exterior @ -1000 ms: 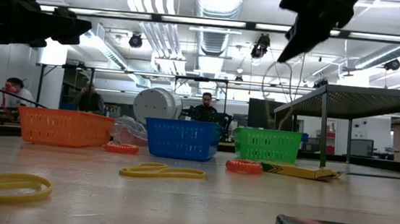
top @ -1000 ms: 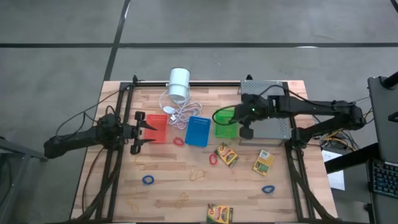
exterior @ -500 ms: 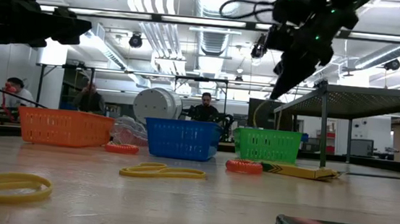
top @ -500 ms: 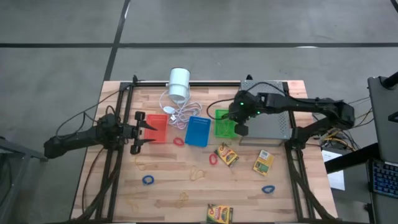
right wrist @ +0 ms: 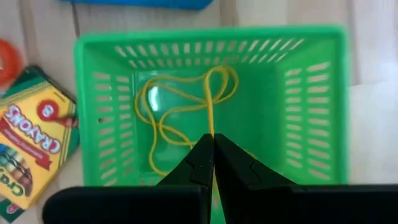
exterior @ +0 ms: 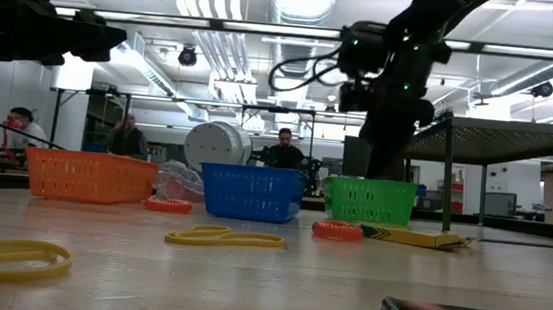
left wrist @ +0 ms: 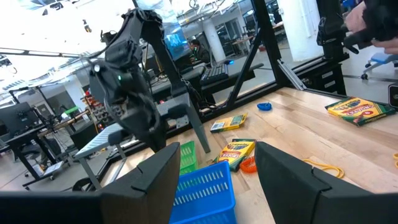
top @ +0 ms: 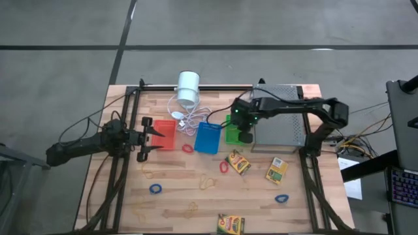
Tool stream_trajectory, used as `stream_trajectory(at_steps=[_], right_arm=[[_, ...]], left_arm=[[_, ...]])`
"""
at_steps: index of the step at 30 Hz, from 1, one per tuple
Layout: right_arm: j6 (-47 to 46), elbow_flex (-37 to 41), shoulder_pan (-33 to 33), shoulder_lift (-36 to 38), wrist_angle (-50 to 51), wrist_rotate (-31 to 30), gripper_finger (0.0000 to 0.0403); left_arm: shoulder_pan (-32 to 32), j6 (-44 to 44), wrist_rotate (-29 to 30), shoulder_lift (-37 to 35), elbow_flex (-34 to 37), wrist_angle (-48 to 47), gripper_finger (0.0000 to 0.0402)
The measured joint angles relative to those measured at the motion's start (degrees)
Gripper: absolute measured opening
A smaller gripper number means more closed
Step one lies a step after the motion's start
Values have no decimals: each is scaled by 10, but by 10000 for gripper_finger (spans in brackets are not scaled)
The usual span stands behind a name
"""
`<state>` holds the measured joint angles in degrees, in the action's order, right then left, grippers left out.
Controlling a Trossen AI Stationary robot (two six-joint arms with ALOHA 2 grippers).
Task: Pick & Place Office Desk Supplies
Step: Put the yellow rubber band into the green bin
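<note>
Right gripper (right wrist: 212,163), jaws together pinching a tan band (right wrist: 186,106), above the green basket (right wrist: 311,112). Left gripper (top: 149,138), jaws apart, beside the red basket (top: 166,134) on the worktop (top: 183,196).

Green slotted basket (right wrist: 311,93) holds a yellow-tan rubber band (right wrist: 180,106).

Two dark, slim jointed arms, each ending in a two-finger claw.

Both arms are black, built of narrow tubular links with bulkier joint housings. The left claw (top: 149,137) has tapered black fingers. The right claw (top: 244,136) has matte black fingers (right wrist: 231,163) narrowing to blunt points; a small green light glows on its wrist housing, and a black cable loops loosely beside that wrist.
</note>
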<state>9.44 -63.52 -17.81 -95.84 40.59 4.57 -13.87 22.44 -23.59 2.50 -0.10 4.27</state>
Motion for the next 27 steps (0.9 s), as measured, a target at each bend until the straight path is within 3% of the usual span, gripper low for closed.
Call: stream_trajectory(at_steps=[7, 14, 27], right_arm=[[-22, -27, 2, -44, 13, 2, 8], [-71, -29, 2, -37, 10, 9, 15], [-46, -29, 5, -36, 5, 17, 116]], left_arm=[[0, 0, 0, 0, 0, 0, 210], [0, 0, 0, 0, 0, 0, 210], [0, 0, 0, 0, 0, 0, 210]])
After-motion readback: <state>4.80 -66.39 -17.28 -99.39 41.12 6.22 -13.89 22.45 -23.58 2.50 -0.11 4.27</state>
